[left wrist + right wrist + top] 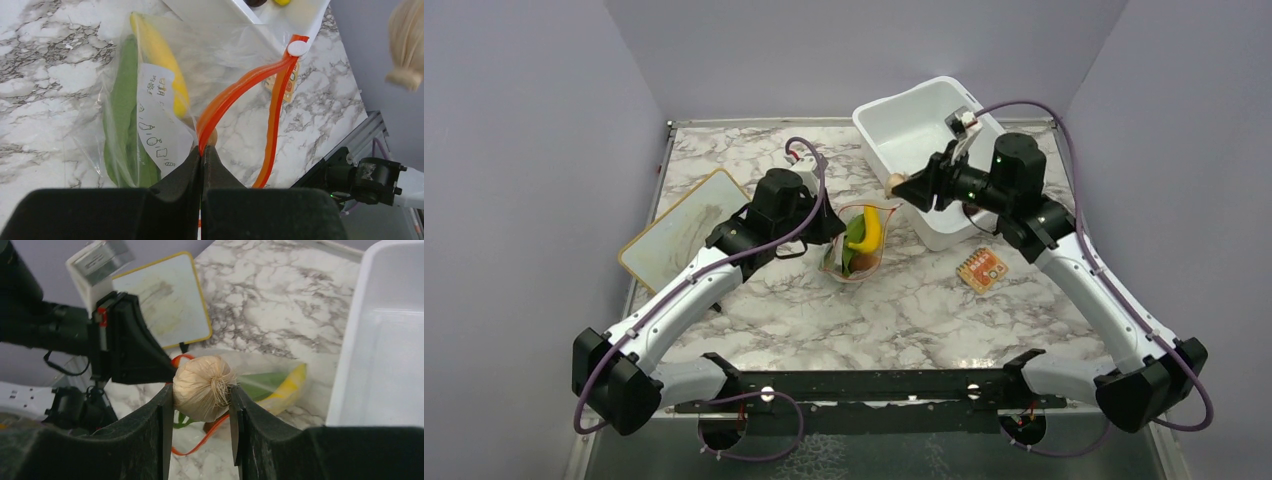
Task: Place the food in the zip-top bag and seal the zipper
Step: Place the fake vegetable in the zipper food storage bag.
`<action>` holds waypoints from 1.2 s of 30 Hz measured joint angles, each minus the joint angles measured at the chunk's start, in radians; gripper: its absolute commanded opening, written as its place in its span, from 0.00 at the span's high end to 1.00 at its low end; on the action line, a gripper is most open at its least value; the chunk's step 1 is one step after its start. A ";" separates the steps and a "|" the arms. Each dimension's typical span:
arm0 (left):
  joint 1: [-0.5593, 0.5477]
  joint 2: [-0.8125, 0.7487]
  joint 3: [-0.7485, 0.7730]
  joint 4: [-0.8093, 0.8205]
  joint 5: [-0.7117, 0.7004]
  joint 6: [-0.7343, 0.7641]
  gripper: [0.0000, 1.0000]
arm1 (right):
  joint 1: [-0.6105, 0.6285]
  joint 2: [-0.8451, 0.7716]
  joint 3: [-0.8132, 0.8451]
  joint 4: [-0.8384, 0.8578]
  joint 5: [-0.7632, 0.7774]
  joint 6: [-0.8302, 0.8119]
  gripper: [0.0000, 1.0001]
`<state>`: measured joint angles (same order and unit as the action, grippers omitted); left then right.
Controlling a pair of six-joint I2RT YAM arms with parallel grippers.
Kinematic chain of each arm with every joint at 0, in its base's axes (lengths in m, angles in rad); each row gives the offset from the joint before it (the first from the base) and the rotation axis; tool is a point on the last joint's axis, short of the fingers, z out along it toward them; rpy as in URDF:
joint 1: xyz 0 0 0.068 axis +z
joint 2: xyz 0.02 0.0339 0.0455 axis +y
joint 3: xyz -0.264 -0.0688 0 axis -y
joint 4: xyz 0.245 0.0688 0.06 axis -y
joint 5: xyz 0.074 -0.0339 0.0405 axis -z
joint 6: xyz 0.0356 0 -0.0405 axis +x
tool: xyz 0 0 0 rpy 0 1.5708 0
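**Right pincer carries a bulb by the open bag; left pincer pinches the zipper**

The right gripper is narrowed onto a beige bulb. One finger sits on each side of it and the hairy root end faces the wrist camera. From above, the bulb hangs off the table just left of the white tub, beside the middle of the tub's left wall. It is just beyond the far right of the bag.

The left gripper is closed, jaws together, pinching the zipper at one end of the bag's mouth. The red-orange strip splits into two bands from the pinch, so the mouth is open. The bands meet again at a white slider tab.

The zip-top bag is held upright over the marble table, mid-table between the two arms. Inside it are a banana, a green leafy vegetable alongside the banana, and a small brown piece just at the pinched strip.

An orange patterned square lies on the table right of the bag, near the tub's near wall and apart from both. A yellow-rimmed board lies at the left, partly under the left arm.
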<state>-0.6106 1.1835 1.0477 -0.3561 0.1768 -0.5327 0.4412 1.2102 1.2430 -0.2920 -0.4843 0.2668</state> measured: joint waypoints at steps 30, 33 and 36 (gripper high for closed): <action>0.000 0.028 -0.001 0.043 0.074 -0.088 1.00 | 0.214 0.049 -0.227 0.001 0.135 0.018 0.44; 0.000 0.028 -0.006 0.051 0.080 -0.089 1.00 | 0.214 0.049 -0.227 0.001 0.141 0.018 0.43; 0.000 0.028 -0.007 0.056 0.083 -0.089 1.00 | 0.214 0.049 -0.222 -0.011 0.143 0.018 0.44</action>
<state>-0.6106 1.2118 1.0405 -0.2996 0.2600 -0.6216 0.6556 1.2594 1.0214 -0.3027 -0.3408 0.2844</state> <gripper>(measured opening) 0.015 0.564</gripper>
